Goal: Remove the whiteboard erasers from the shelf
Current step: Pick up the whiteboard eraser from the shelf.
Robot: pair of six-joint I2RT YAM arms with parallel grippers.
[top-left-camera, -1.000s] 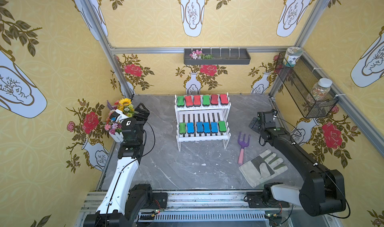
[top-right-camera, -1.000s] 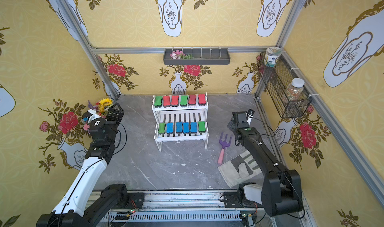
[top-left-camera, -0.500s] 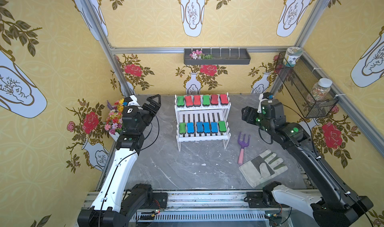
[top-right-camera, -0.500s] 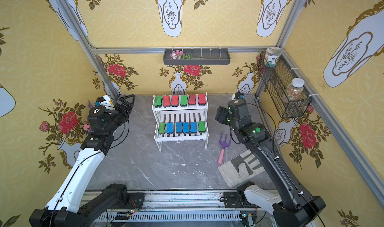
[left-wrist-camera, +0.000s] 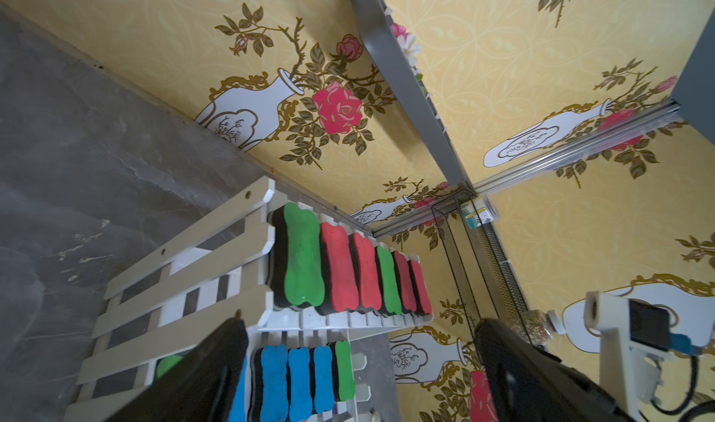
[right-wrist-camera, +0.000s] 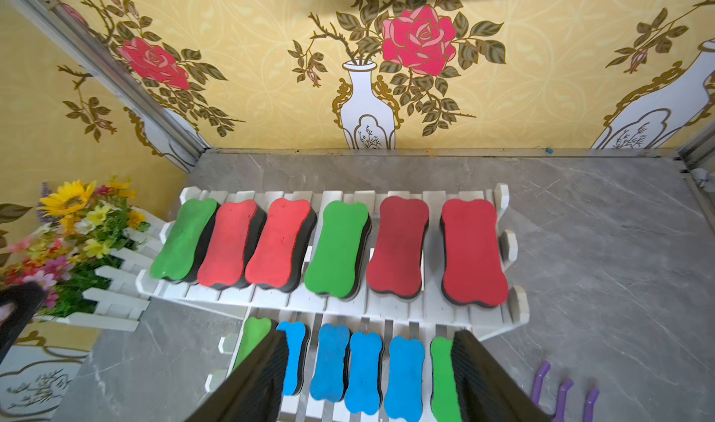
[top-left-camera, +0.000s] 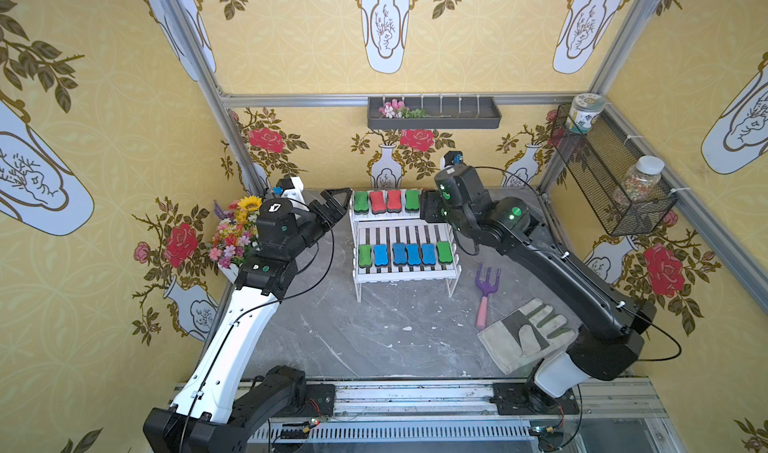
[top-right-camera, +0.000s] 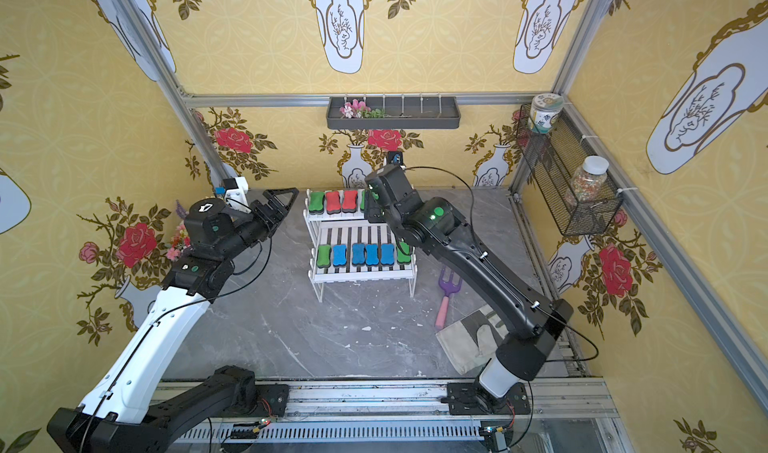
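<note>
The white two-tier shelf stands at the back middle of the table. Several whiteboard erasers lie on each tier: red and green on the upper one, blue with a green at each end on the lower. My right gripper hangs above the upper tier's right end and hides the red erasers there in both top views. Its jaws are open and hold nothing. My left gripper floats beside the upper tier's left end, wide open and empty.
A purple hand fork and a work glove lie right of the shelf. A flower planter stands at the left wall. A dark wall tray and a wire basket with jars hang above.
Both arms have swung in from the sides towards the shelf. The right gripper now hangs over the upper tier with its jaws somewhat narrower. The left gripper reached the shelf's left end.
</note>
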